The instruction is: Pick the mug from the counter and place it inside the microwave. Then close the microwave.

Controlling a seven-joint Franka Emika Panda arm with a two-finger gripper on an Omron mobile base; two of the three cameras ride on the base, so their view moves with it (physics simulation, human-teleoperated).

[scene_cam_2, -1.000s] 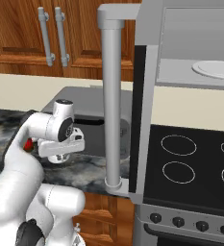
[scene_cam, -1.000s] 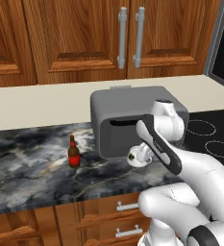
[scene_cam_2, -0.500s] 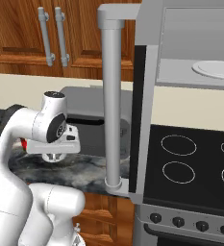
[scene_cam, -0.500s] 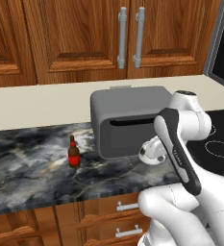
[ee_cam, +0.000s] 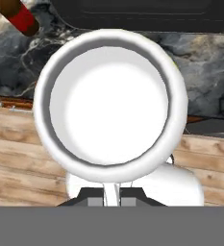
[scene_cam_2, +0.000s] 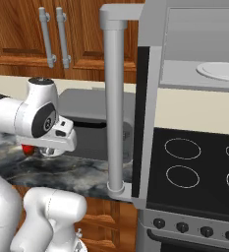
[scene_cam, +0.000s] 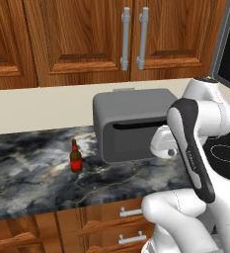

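Note:
The white mug (ee_cam: 111, 113) faces the hand camera mouth-on, lifted above the dark marbled counter (ee_cam: 205, 81). My gripper (ee_cam: 111, 194) is shut on its handle at the bottom of the hand view, with a finger (ee_cam: 92, 196) on either side of the handle. In the left base view the hand and mug (scene_cam: 161, 145) hang in front of the dark-grey box, half hidden by my forearm. The microwave (scene_cam_2: 194, 78) stands open up on the right. Its door (scene_cam_2: 148, 123) with the long bar handle (scene_cam_2: 115, 98) swings out toward me, and the white plate (scene_cam_2: 221, 70) lies inside.
A dark-grey slotted box (scene_cam: 134, 126) sits on the counter (scene_cam: 32, 173) right behind the hand. A small brown bottle with a red label (scene_cam: 76, 157) stands to its left. The black stove top (scene_cam_2: 194, 172) lies under the microwave. Wooden cupboards hang above.
The arm has swung to the right, carrying the mug a little right and upward in front of the dark-grey box. The grip has stayed shut on the mug.

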